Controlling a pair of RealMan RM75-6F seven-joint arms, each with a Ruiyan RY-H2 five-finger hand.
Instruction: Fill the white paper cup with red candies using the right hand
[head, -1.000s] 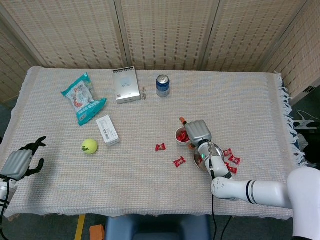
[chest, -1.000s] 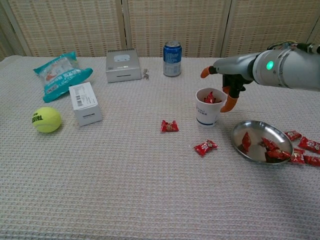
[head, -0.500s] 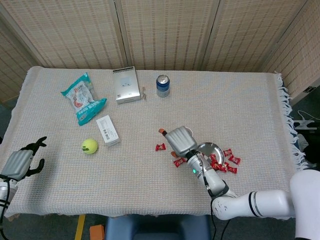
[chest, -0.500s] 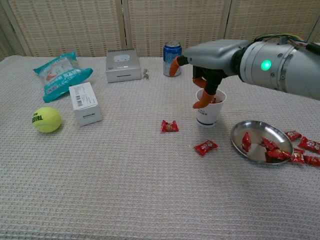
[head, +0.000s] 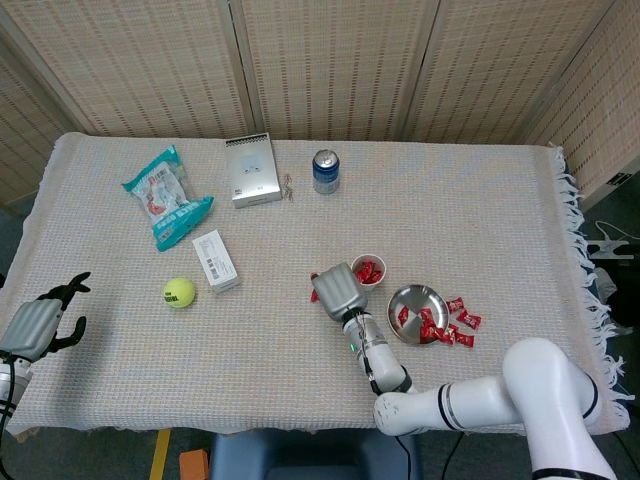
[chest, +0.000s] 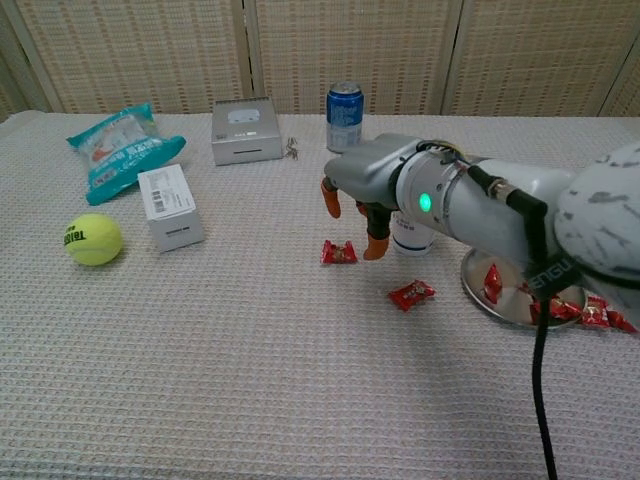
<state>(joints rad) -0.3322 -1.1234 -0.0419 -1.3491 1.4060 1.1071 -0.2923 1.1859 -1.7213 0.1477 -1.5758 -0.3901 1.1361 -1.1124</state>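
A: What differs from a second ago?

B: The right hand (chest: 365, 190) was over the white paper cup (head: 368, 271) and now hangs left of it, above a loose red candy (chest: 339, 252) at centre frame in the chest view. Its orange-tipped fingers (chest: 375, 246) point down, spread, holding nothing I can see.

A: And the cup?

B: It stands upright at centre of the counter (head: 480, 200), just left of the steel bowl (head: 412, 298), with red candies (head: 365, 270) showing at its rim. In the chest view the arm hides most of it.

A: The bowl?

B: A few candies lie inside, more wrapped ones (head: 463, 322) on the cloth at its right. Another candy (chest: 411, 293) lies below the cup.

A: The left hand?

B: The left hand (head: 38, 320) stays at the lower left edge, fingers apart, empty.
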